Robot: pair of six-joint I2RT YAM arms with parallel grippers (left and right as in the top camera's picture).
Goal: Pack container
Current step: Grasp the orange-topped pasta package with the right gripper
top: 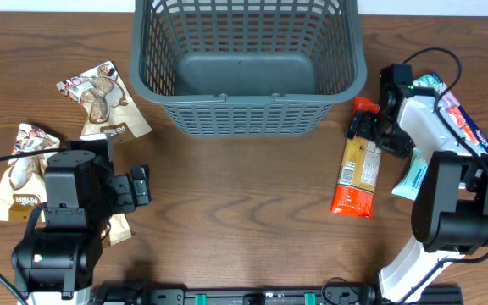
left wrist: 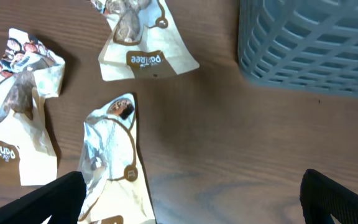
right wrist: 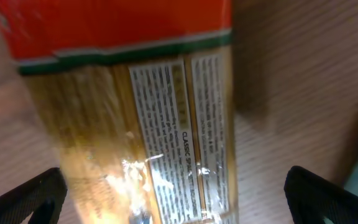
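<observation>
Overhead view: container [top: 248, 119] standing upright at the far middle of the table [top: 252, 195], ahead and to the right of the left claw [top: 139, 188], just to the left of the right claw [top: 369, 127].
Left claw: jaws spread wide, gripping nothing, hanging high over the wood.
Left wrist view: cream snack packet [left wrist: 114, 162] flat between the fingers [left wrist: 48, 199], closer to the left one; second cream packet [left wrist: 145, 43] straight ahead; third cream packet [left wrist: 17, 118] off to the left; corner of the container's lattice wall ahead on the right, well apart from the jaws.
Right claw: jaws spread wide, clamped on nothing, hanging close above the spaghetti packet [right wrist: 148, 124].
Right wrist view: spaghetti packet filling the gap between both fingers [right wrist: 328, 196], printed label facing up, orange end farthest ahead; contact with the pads not discernible.
Teal packet [top: 409, 178]: flat on the table just to the right of the right claw, partly under that arm.
</observation>
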